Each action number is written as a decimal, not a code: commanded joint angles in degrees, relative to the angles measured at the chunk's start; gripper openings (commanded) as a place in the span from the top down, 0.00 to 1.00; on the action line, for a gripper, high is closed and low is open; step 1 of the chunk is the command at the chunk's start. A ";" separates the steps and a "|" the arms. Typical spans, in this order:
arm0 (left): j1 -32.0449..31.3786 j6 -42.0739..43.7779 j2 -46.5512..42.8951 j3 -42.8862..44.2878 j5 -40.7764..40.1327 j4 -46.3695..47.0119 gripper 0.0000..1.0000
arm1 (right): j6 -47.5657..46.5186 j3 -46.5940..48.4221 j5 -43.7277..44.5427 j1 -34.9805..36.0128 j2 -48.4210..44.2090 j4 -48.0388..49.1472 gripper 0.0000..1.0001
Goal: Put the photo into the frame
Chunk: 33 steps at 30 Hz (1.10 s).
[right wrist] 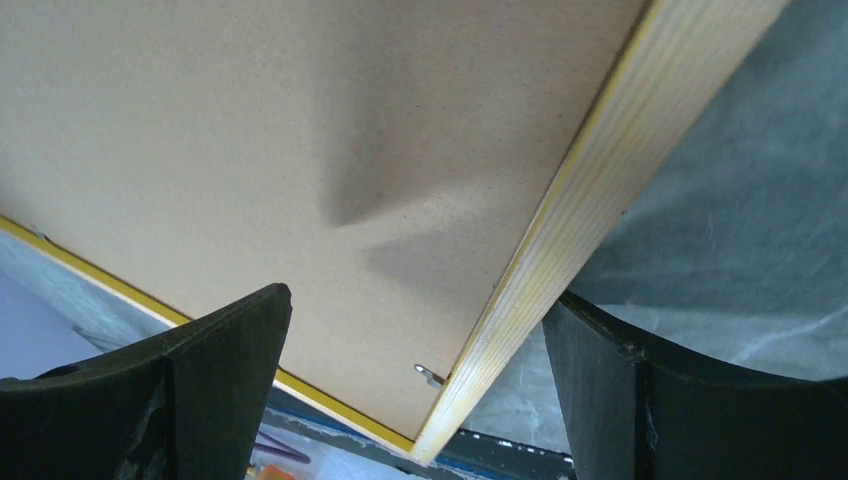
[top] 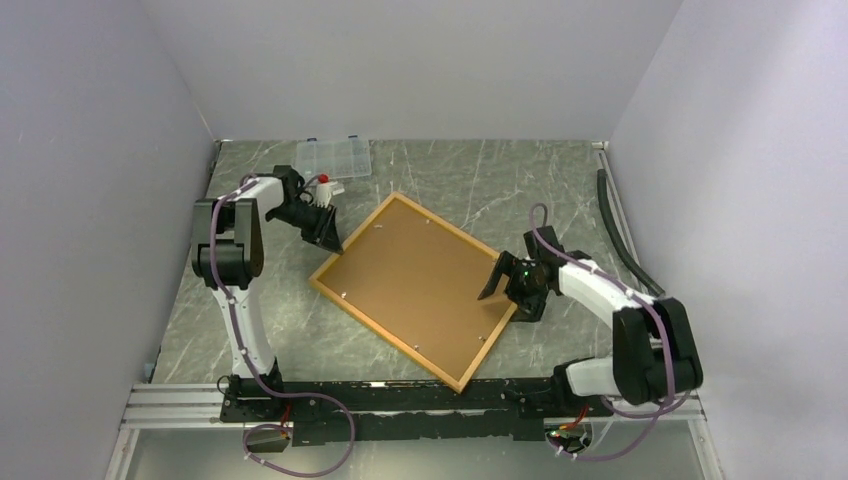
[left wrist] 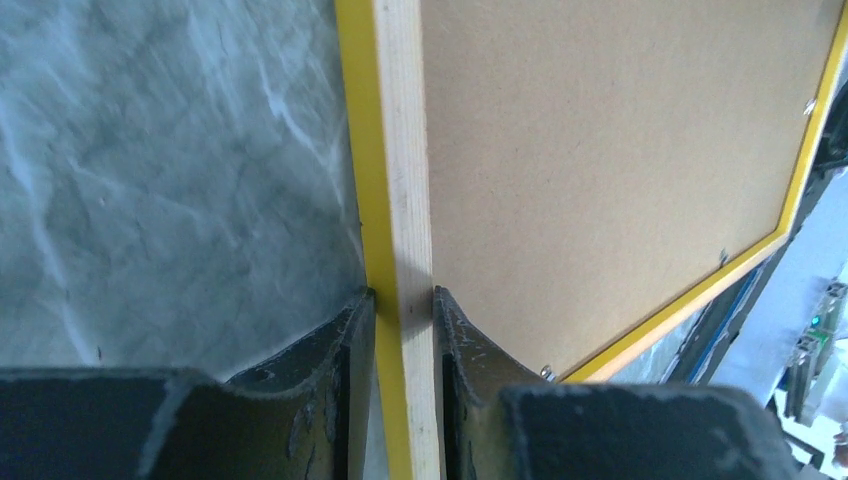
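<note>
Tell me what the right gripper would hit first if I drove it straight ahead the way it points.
The right gripper would likely meet the wooden rim of the frame, which crosses between its open jaws; the backing board lies beside it. Depth unclear.

The frame (top: 410, 285) shows its brown back above the grey marbled table (top: 450, 170).

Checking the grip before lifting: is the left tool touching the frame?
Touching. Left wrist view: the left tool pinches the frame, a finger pressed on each side.

Matt brown fibreboard backing (top: 410, 275), part-yellow pale-wood frame (left wrist: 410, 150), smooth marbled tabletop (top: 480, 170)
</note>
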 commanded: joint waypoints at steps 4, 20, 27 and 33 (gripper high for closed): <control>-1.13 10.51 -5.01 -8.40 -4.74 -11.60 0.81 | -3.27 12.86 -0.51 -2.06 10.27 13.08 0.00; -0.34 14.96 -14.77 -14.11 -1.17 -21.48 0.70 | -6.95 32.26 11.22 -4.51 22.11 8.56 0.00; 8.46 2.16 -9.89 -7.06 4.36 -14.05 0.61 | -9.22 37.87 10.81 3.78 19.82 10.34 0.00; 7.66 -3.90 -3.66 -7.16 11.05 -8.00 0.52 | -9.96 44.54 -1.80 14.27 27.53 17.18 0.03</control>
